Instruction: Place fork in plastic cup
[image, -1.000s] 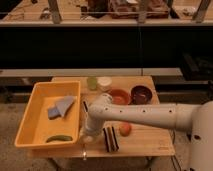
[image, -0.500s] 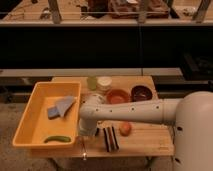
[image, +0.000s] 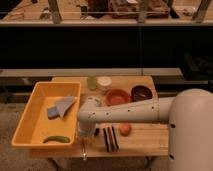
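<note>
Down low, left of middle, beside big yellow plastic bin (image: 24, 120), gripper (image: 85, 134) just above thin silvery-grey fork (image: 84, 149) at front edge of wooden table (image: 145, 137), spread or pinching cannot tell, small yellow-green plastic cup (image: 92, 83) well apart, higher up.

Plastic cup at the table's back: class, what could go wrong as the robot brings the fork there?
1. The plastic cup is narrow and stands close by the white tub; it could tip.
2. The gripper, low at the front edge beside the yellow bin, with the fork seemingly under it, must pass the orange bowl.
</note>
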